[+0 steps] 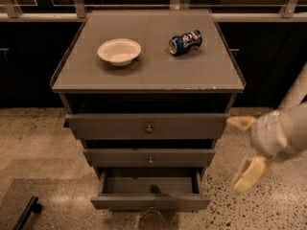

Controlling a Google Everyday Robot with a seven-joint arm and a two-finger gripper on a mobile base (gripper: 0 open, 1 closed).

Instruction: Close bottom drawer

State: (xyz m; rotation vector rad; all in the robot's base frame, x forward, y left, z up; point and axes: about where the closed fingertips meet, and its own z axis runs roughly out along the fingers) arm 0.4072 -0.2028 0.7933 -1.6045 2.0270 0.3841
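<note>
I am looking down at the cabinet (148,73) from its front, and I am seeing the bottom drawer (120,203) standing pulled well out toward me at the foot of the stack. Its inside is showing open behind the slim front panel, and its small round knob (151,206) is sitting at the centre. The gripper (236,153) is hanging off the cabinet's right side, apart from every drawer, at about the height of the middle front in the picture. Its two pale fingers (241,122) are spread wide with nothing between them. So the drawer is lying to the left of the tool and lower in the frame. The front panel's long axis is running left to right across my view, while the drawer's travel is running away from me, into the cabinet. I am judging that the coming move is calling for the gripper to come left and down in front of that panel, then push inward against it, near the knob so the drawer is not skewing. There is only one arm, so no choice of side. I am counting three drawers: the top drawer (110,126), the middle drawer (120,157) and the bottom one, each with one knob, plus one white bowl (119,51) and one blue can (185,42) lying on its side on the top.
</note>
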